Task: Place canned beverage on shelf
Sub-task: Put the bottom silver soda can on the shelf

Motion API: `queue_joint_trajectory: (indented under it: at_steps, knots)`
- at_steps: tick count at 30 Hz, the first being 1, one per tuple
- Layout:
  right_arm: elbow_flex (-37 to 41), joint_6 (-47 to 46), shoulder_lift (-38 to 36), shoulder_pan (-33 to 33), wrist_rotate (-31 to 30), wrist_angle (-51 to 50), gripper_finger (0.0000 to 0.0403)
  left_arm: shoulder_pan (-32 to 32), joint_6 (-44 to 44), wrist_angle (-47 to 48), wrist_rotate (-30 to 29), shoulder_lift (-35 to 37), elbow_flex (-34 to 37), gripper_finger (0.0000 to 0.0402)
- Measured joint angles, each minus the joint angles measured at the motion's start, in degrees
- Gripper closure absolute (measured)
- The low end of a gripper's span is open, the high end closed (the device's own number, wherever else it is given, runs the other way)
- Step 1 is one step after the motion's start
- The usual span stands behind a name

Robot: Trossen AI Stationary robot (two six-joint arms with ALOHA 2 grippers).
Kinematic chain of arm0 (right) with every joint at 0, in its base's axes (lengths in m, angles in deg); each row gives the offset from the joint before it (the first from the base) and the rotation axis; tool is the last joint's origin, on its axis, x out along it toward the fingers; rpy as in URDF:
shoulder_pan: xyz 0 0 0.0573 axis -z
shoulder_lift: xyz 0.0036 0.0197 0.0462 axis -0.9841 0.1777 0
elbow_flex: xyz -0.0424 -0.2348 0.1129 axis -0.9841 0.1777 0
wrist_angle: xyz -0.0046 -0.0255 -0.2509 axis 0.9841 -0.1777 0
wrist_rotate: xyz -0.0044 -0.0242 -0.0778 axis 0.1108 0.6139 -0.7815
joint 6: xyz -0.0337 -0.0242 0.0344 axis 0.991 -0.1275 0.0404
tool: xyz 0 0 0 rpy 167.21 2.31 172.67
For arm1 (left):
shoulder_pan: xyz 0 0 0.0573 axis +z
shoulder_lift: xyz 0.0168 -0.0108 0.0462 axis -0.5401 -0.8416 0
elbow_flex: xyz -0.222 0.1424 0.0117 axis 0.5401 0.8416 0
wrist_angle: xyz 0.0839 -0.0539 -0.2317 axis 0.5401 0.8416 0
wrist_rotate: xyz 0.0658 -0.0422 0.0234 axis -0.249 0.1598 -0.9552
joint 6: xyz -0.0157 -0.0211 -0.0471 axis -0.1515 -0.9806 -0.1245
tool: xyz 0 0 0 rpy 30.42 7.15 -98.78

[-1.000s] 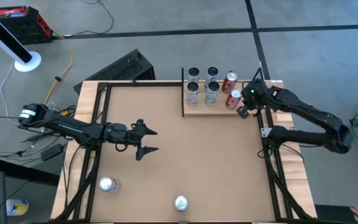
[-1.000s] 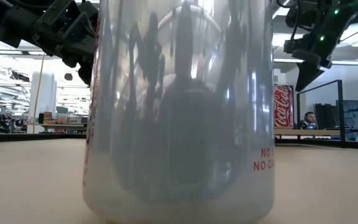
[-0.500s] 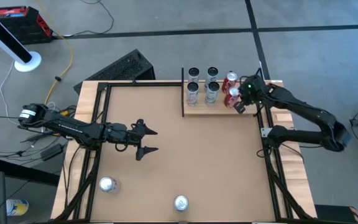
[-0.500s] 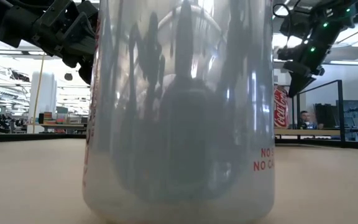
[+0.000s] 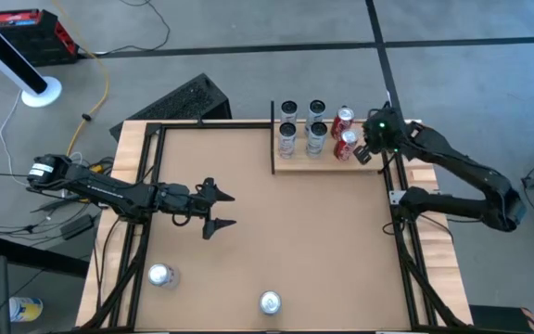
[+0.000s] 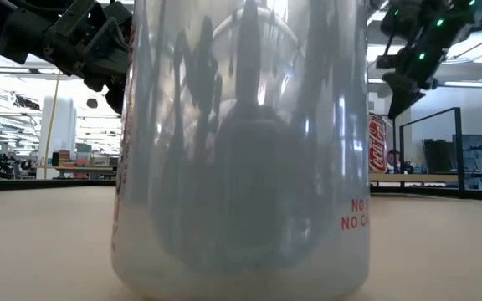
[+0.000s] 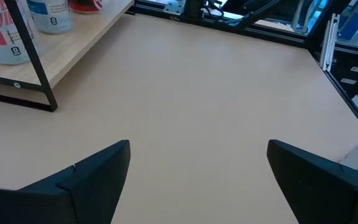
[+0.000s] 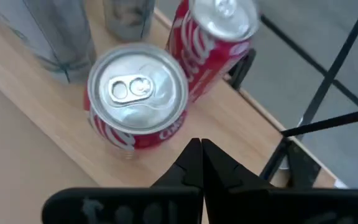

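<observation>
While the right gripper (image 5: 366,148) hangs above the shelf (image 5: 327,163) with its fingers pressed together on nothing, the red can (image 8: 137,102) stands upright on the plank just below and ahead of the fingertips, apart from them. A second red can (image 8: 215,34) stands right behind it, the two nearly touching. The step in hand looks like the withdrawal after setting a can down, and doing it well means lifting straight up first and only then swinging away, so the closed tips do not clip the rim of the near can and knock it into its neighbour.

Beyond the red pair, farther from that gripper, four silver cans (image 5: 302,125) crowd the plank up to the black rail (image 5: 273,137), so there is little slack for a nudge.

Well away across the table the left gripper (image 5: 219,210) waits with its fingers spread wide and empty. Two more silver cans (image 5: 160,275) (image 5: 269,301) stand near the table's front edge, closer to that waiting arm, and are probably next to be fetched.
</observation>
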State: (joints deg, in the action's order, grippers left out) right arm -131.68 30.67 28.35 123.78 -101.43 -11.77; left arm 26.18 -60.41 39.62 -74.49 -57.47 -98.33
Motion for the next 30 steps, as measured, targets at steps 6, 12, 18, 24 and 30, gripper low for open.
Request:
queue_joint_trajectory:
  at_steps: [6,12,18,24,30]
  knots:
    - [-0.7,-3.4,-6.4,-4.6,1.6,-1.3,0.0384,0.0,-2.7,0.3,0.5,0.0,0.0,0.0038]
    - [-0.6,-7.1,-10.5,-15.4,2.6,-0.9,0.0384,-0.9,-7.4,-2.1,1.2,0.0,0.0,0.0038]
    - [-0.5,-10.2,-13.7,-28.0,0.4,1.6,0.0384,-6.3,-4.6,-12.4,1.1,0.0,0.0,0.0038]
    - [3.7,-12.0,-16.3,-41.2,-1.2,13.2,0.0384,-12.0,0.6,-16.8,-3.2,-2.1,-2.7,0.0038]
    - [16.5,-6.6,-16.0,-51.5,-1.1,37.2,0.0383,-14.7,0.4,-17.0,-4.1,-10.9,-8.5,0.0038]
